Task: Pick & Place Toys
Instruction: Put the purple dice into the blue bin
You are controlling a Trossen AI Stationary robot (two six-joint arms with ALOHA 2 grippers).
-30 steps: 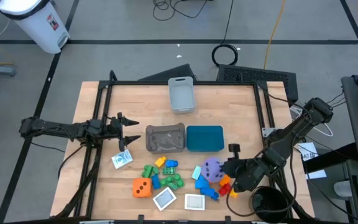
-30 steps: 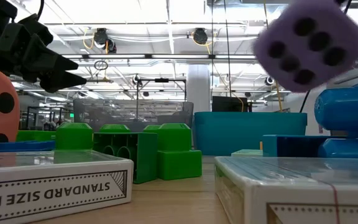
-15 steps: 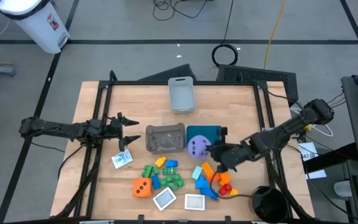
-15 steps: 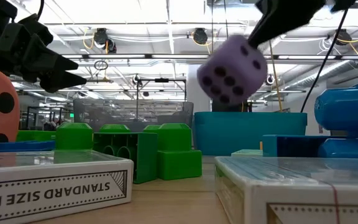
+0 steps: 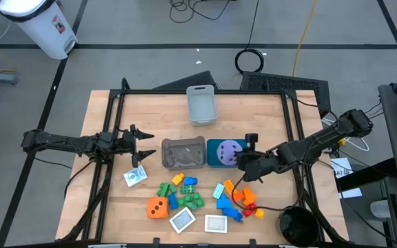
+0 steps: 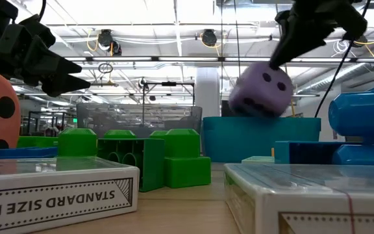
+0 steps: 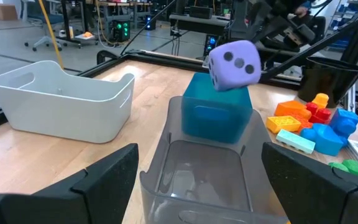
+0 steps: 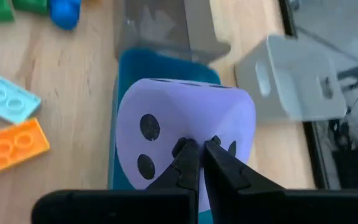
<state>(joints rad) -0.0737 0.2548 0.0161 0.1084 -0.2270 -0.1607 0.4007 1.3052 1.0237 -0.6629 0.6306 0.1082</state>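
The purple die (image 5: 230, 151) now hangs over the teal bin (image 5: 216, 162), right of centre in the high view. A second ago it was down in the lower right of the frame above the loose bricks, and half a second ago only at the bin's lower edge. The right gripper (image 5: 243, 157) carries it, fingers pinched shut on one corner of the die, as the right wrist view (image 8: 194, 155) shows plainly. In the low view the die (image 6: 260, 90) floats just above the teal bin's rim (image 6: 239, 140), clear of it.

Around it: the grey bin (image 5: 183, 153) stands just left of the teal one, touching or nearly so, and the pale grey bin (image 5: 201, 105) sits well apart at upper centre of the bench (image 5: 157, 114). Below the bins lie the bricks (image 5: 182, 193), the orange die (image 5: 158, 207) and two white-edged cards (image 5: 216, 223) at lower centre. More bricks (image 5: 241, 200), orange, red and blue, lie under the right arm. A small card (image 5: 136, 176) lies near the left gripper (image 5: 147, 145), which waits open at centre left, unmoved.

The die is pale purple with rounded edges and dark dots; from the left wrist view (image 7: 233, 64) it hangs tilted, one face showing three dots.
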